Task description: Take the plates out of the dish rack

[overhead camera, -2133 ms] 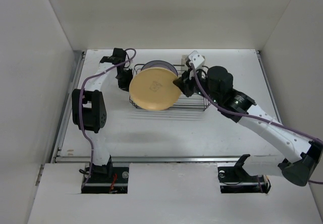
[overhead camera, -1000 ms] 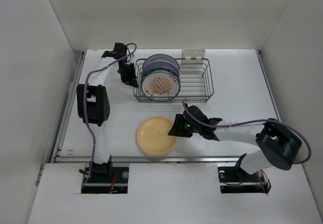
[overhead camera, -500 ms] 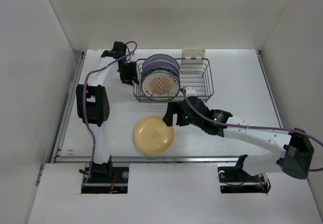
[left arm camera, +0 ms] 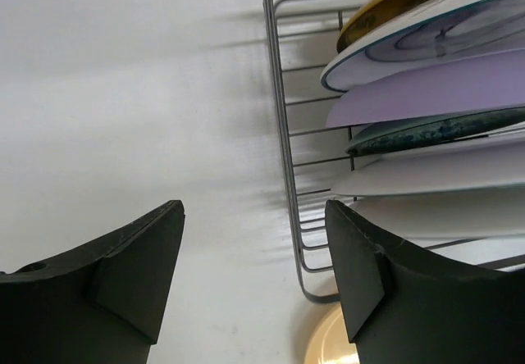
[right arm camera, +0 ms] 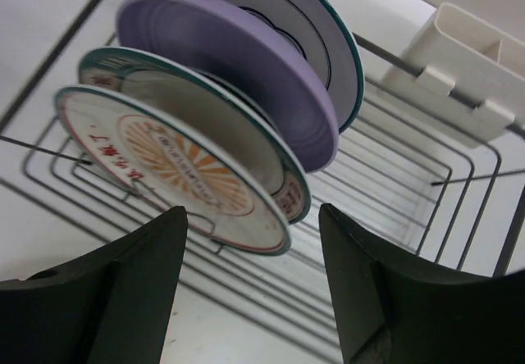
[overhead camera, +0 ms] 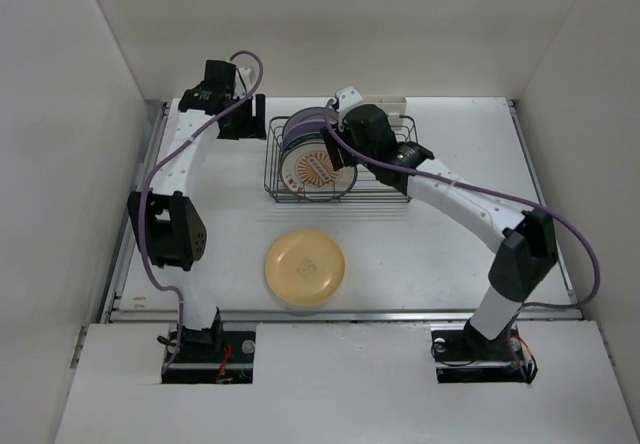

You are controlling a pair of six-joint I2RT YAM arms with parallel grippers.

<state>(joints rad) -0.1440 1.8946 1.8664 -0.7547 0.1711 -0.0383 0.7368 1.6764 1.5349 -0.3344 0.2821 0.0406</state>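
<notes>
Over the dish rack (overhead camera: 360, 196), with right gripper (right arm camera: 252, 216) spread and empty, descend squarely onto the rim of the nearest sunburst plate (right arm camera: 176, 167), upright at the left end, then lift straight up.

White table (overhead camera: 450, 259) across the middle, plain pale back wall (overhead camera: 330, 24) on the far side, left wall (overhead camera: 60, 164) and right wall (overhead camera: 590, 114) flanking it, metal rail (overhead camera: 400, 315) along the table's near edge, white board (overhead camera: 340, 384) nearest.
</notes>
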